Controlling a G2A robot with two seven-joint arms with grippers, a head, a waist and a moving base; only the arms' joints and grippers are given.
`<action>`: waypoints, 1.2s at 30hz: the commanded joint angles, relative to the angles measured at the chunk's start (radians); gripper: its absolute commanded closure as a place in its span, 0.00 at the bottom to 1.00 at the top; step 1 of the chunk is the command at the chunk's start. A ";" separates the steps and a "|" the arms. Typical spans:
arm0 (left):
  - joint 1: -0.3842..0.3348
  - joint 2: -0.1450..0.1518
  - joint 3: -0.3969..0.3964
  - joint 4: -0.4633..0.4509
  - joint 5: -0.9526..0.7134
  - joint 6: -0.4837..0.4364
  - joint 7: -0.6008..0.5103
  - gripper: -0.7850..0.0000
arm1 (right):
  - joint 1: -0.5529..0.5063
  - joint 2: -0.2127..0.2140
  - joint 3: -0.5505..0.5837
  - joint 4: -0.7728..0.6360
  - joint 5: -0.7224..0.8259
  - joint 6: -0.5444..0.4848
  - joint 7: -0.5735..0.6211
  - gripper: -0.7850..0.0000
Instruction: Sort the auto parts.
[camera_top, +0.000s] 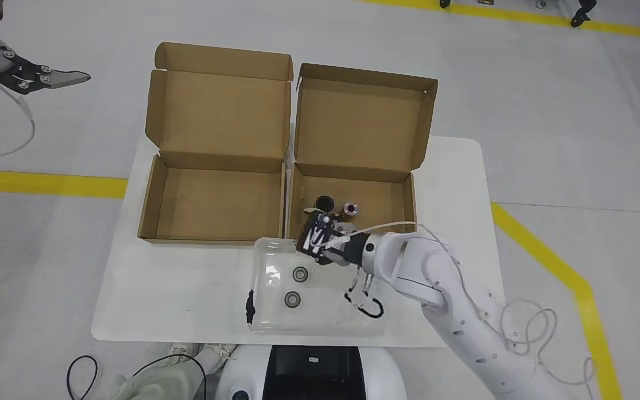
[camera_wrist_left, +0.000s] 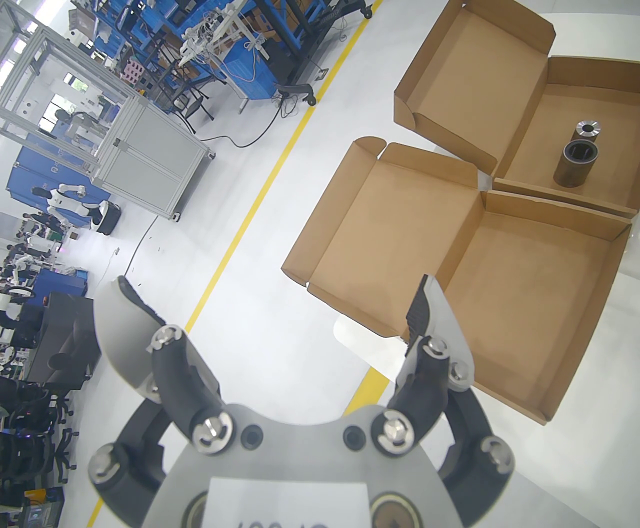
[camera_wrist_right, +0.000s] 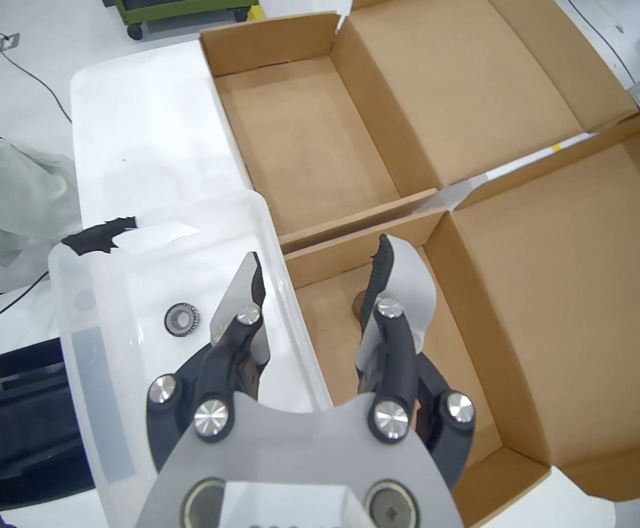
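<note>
On the white table (camera_top: 450, 175), nearest the robot, you are looking at item one: a clear plastic bin (camera_top: 268, 262) that is holding two ring-shaped parts, a far bearing (camera_top: 300, 273) and a near bearing (camera_top: 293, 298), lying close together. Item two: the left cardboard box (camera_top: 210, 203), which is sitting with its lid folded back and nothing inside. Item three: the right cardboard box (camera_top: 385, 205), which is touching its neighbour along one wall. It is housing two upright cylindrical parts, a dark sleeve (camera_top: 324, 203) and a smaller silver bushing (camera_top: 349, 209) just to its right. Item four: the right gripper (camera_wrist_right: 317, 257), which is hovering over the seam where the bin's far rim is meeting the right box's near wall. Its jaws are standing apart and carrying nothing. Item five: the left gripper (camera_wrist_left: 272, 281), which is hanging beyond the table's far left, above the floor, with its jaws spread wide and likewise carrying nothing. Status, as a judgement: you are sitting roughly halfway, with two parts filed in the right box and two bearings waiting in the bin. The left box is probably awaiting those, since they are looking like a different kind of part. For the next pick, the right arm is likely needing to swing nearer over the bin and descend onto the far bearing.
</note>
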 joint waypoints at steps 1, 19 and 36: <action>0.000 0.000 0.000 0.000 0.000 0.000 0.000 0.00 | -0.003 -0.002 -0.016 0.005 -0.001 -0.008 -0.018 0.53; 0.000 0.000 0.000 0.000 0.000 0.000 0.000 0.00 | -0.009 -0.004 -0.038 0.018 -0.001 -0.022 -0.048 0.54; 0.000 0.000 0.000 0.000 0.000 0.000 0.000 0.00 | -0.052 0.005 -0.054 0.014 -0.054 -0.057 -0.054 0.57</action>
